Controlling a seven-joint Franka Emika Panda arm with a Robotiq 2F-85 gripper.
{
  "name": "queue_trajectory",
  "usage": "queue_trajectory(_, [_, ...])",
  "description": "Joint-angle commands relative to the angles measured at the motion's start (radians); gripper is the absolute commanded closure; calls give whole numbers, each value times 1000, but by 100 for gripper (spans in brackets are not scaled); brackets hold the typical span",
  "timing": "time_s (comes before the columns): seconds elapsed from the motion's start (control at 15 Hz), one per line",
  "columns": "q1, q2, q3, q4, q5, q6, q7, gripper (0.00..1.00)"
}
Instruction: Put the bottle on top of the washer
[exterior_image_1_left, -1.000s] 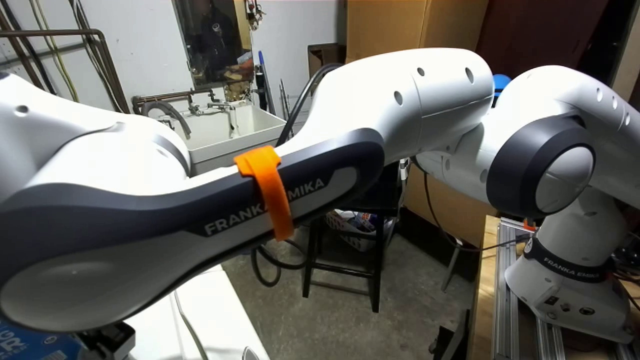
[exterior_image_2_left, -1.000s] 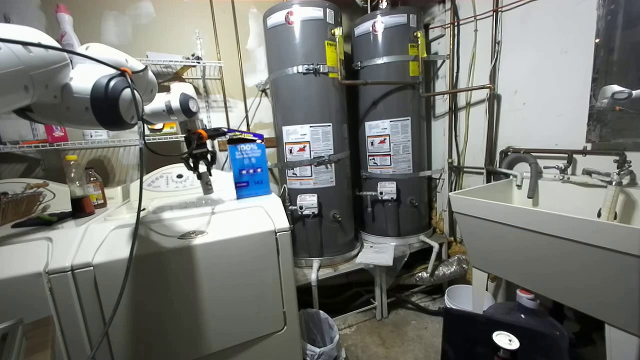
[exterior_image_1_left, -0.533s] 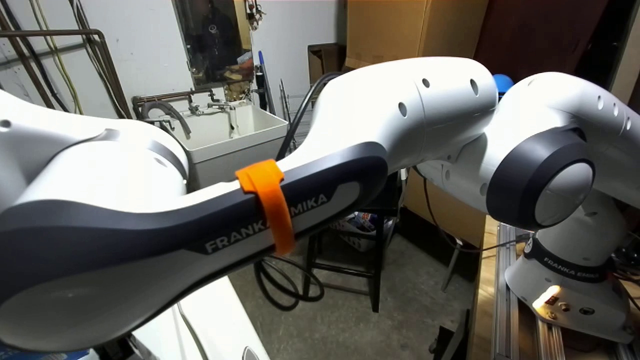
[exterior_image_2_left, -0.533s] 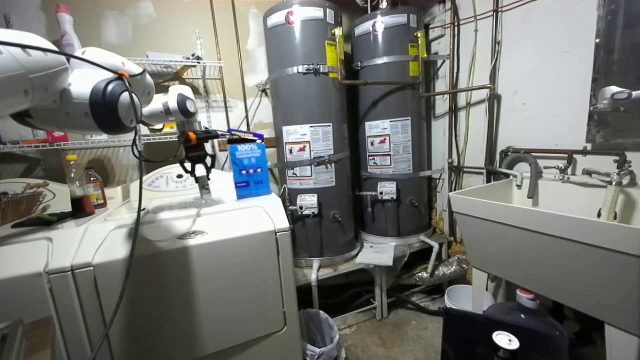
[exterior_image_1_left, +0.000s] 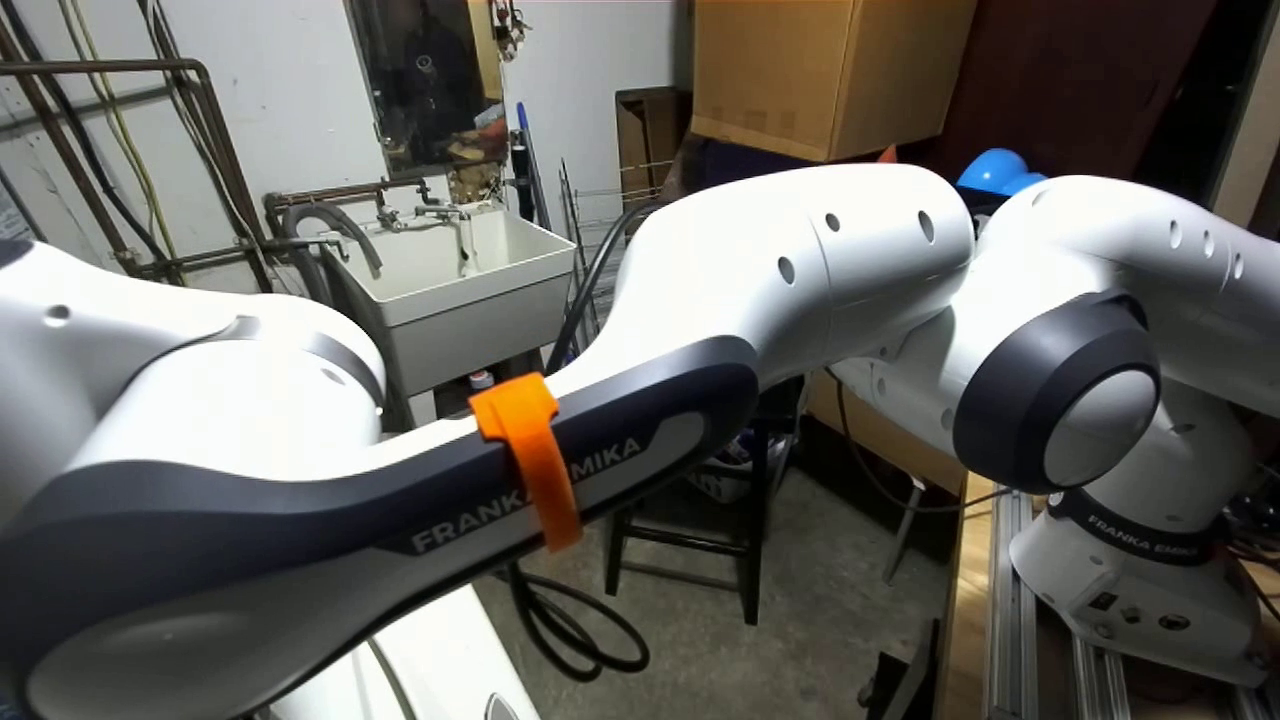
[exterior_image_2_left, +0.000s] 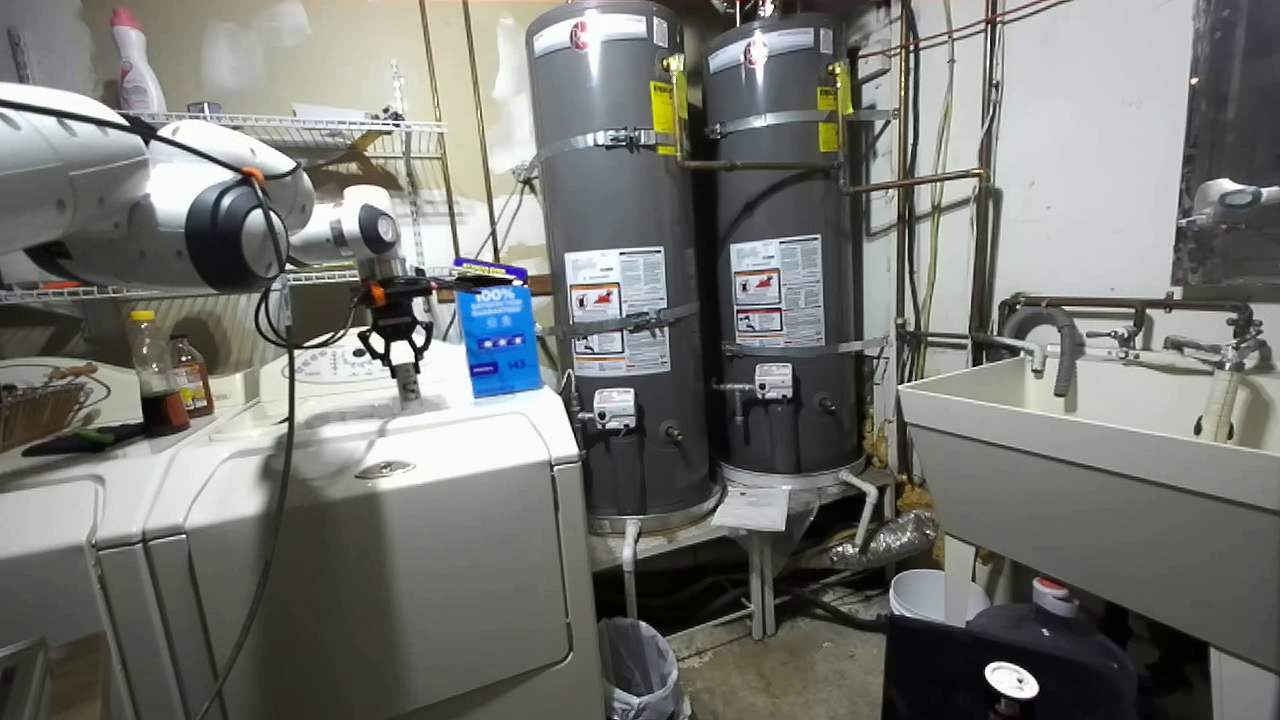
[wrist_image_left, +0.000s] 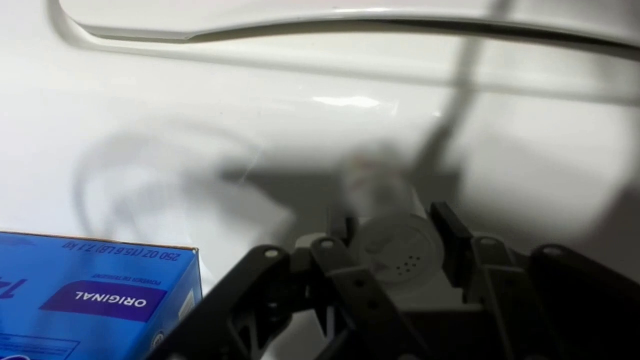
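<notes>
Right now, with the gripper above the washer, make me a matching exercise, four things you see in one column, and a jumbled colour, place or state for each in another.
Things
1. bottle
2. powder detergent box
3. water heaters
4. utility sink

Colours, places, states
A. grey, standing side by side
B. white, on legs
C. held in the gripper
D. blue, on the washer

Right pairs: 1-C, 2-D, 3-A, 4-B
</notes>
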Motion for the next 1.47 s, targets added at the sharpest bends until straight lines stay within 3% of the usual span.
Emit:
queue_trajectory(0.0, [-11,20,-7,15,49,36,25,80])
queue_trajectory(0.27, [-23,30,-2,11,75,44,28,80])
queue_trajectory(0.33, [-24,31,-1,9,81,36,27,31])
queue_trajectory(0.4, [-26,33,1,9,88,34,26,29])
queue_trajectory(0.67, [-20,29,-6,11,92,19,31,2])
queue_trajectory(1.07, [35,-76,-69,-13,31,-54,77,0])
queue_trajectory(1.4, [70,-149,-163,-9,-19,-172,310,0])
